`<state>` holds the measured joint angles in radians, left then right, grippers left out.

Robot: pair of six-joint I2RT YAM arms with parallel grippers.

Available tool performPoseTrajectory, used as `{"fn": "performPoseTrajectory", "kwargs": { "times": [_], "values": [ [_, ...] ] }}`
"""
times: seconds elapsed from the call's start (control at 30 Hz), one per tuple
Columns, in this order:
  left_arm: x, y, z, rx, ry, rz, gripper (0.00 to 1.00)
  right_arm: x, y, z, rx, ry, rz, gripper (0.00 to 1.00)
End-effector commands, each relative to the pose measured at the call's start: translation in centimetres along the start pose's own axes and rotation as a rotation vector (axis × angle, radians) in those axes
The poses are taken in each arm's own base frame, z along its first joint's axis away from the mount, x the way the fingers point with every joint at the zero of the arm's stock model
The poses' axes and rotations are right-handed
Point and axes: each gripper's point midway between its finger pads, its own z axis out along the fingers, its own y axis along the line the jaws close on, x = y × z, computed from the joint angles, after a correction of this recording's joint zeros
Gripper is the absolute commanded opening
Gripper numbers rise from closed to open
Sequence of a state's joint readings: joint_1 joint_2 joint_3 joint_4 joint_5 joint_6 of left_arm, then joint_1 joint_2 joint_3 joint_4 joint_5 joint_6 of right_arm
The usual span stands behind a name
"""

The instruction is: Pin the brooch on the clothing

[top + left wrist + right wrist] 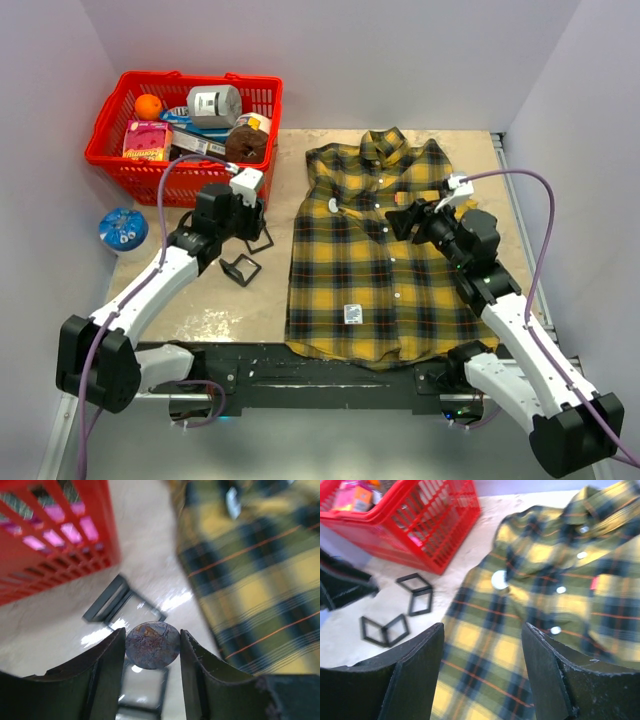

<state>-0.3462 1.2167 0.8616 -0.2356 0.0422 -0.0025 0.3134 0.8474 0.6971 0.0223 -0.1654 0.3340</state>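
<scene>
The beige counter (250, 310) carries everything. On its middle and right lies the plaid shirt (380, 280), yellow and dark, spread flat with its front up, collar toward the far wall and hem at the near edge beside the arm bases. At the far left corner stands a red plastic basket (105, 120), well apart from the shirt.

The left gripper (152, 636) hangs over bare counter between the basket and the shirt's left edge. Its jaws are closed on the brooch (152, 647), a small round disc with a mottled blue-and-brown face, pinched at its two sides and held clear above the counter. The right gripper (482, 630) hovers over the shirt's chest on the right side, jaws spread apart with nothing between them. Plaid cloth shows through the gap.

Two black wire frames (240, 268) lie on the counter just below the left gripper, one toward the basket, one nearer the arm bases. Neither touches the shirt.

In the basket are a pink box (147, 140), a tin with a grey label (213, 103), a brown packet (247, 143) and an orange (149, 105). A blue round lid-like thing (123, 228) lies near the left wall, in front of the basket.

A small white round disc (333, 205) rests on the shirt's upper left, below the collar. A small white label (352, 313) sits near the hem.
</scene>
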Motion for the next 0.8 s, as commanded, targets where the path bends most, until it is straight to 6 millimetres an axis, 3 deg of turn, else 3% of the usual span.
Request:
{"fn": "performPoseTrajectory", "kwargs": {
  "times": [0.0,0.17,0.2,0.37,0.5,0.77],
  "values": [
    [-5.9,-4.4,-0.6,0.200,-0.254,-0.246,0.38,0.2,2.9,-0.4,-0.147,-0.053,0.112,0.66],
    [-7.1,-9.0,-1.0,0.407,-0.360,-0.493,0.38,2.2,4.8,-0.2,-0.181,-0.039,0.138,0.66],
    [-7.7,-9.9,-1.4,0.456,-0.395,-0.563,0.37,2.9,6.2,-0.2,-0.212,-0.019,0.132,0.65],
    [-8.0,-13.8,-1.4,0.586,-0.409,-0.696,0.36,4.0,8.3,1.3,-0.232,0.000,0.122,0.63],
    [-8.0,-15.3,-1.7,0.669,-0.423,-0.815,0.34,5.3,10.2,2.3,-0.259,0.029,0.102,0.61],
    [-7.5,-16.5,-1.3,0.660,-0.406,-0.827,0.33,6.7,12.7,3.2,-0.273,0.059,0.036,0.58]
  ]
}}
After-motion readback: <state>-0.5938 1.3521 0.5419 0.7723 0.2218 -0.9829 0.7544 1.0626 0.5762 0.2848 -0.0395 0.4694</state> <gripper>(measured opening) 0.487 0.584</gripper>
